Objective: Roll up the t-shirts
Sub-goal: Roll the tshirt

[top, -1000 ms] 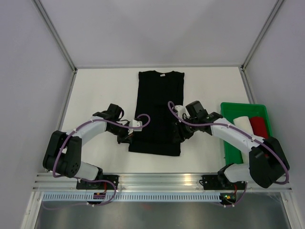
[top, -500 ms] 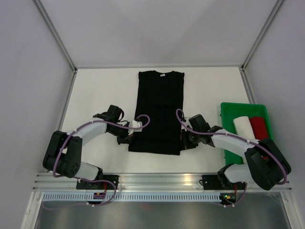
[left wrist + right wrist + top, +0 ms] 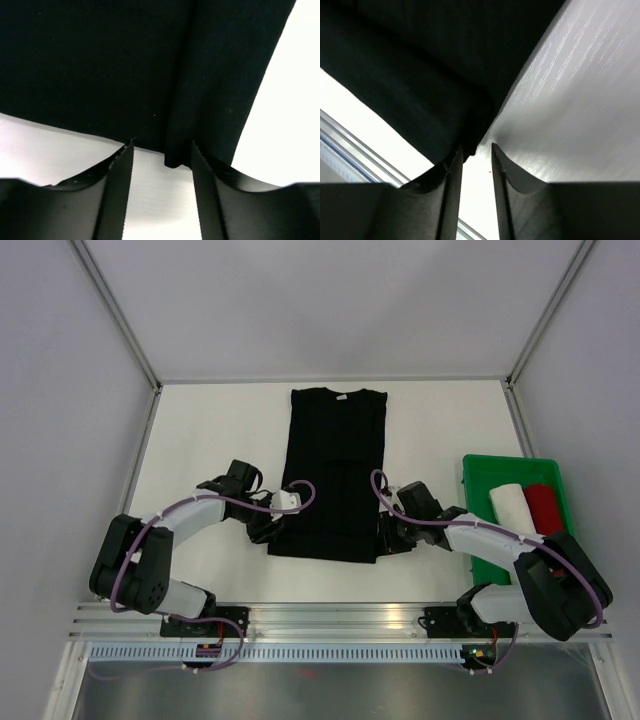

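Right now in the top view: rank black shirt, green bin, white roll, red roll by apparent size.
1. black t-shirt, largest by far
2. green bin
3. white roll and red roll: about the same; the right arm partly hides both, so I will not rank them.

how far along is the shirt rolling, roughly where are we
Done: a white roll and a red roll lie in the green bin. In hand: the black t-shirt lies flat, folded narrow, unrolled; the left end effector and right end effector sit open at its near corners. Left: rolling it.
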Robot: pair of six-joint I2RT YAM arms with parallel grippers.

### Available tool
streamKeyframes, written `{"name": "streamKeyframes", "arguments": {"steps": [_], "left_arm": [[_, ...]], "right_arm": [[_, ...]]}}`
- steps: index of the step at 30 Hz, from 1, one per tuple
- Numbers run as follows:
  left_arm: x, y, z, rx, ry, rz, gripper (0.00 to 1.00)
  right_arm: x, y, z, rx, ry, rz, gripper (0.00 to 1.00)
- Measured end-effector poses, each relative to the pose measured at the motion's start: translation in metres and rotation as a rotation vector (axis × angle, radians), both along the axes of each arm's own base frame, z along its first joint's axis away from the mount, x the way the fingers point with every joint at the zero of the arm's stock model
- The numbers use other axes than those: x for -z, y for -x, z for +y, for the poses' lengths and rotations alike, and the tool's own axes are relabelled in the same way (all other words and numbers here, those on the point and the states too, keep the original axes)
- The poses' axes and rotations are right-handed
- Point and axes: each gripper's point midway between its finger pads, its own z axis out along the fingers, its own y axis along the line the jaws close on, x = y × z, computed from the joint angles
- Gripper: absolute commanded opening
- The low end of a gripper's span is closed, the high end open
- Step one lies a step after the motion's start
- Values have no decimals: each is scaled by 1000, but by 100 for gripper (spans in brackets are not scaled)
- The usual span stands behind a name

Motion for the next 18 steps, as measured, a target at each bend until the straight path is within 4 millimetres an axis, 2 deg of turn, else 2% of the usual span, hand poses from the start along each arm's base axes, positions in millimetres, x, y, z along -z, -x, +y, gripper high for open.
{"name": "streamKeyframes", "arguments": {"steps": [4, 7, 12, 15, 18], "left_arm": [[-5, -6, 2, -16, -9, -29, 57], [-19, -17, 2, -25, -10, -88, 57], [-69, -34, -7, -22, 64, -255, 57], [-90, -22, -16, 29, 109, -346, 61], [-83, 10, -23, 113, 124, -364, 64]], "right_arm": [[-9, -5, -2, -28, 8, -52, 42], [-27, -16, -1, -51, 7, -139, 44], [-77, -47, 11, -113, -40, -366, 45], [-93, -55, 20, -192, -24, -483, 47], [-92, -39, 39, -363, 19, -577, 48]]}}
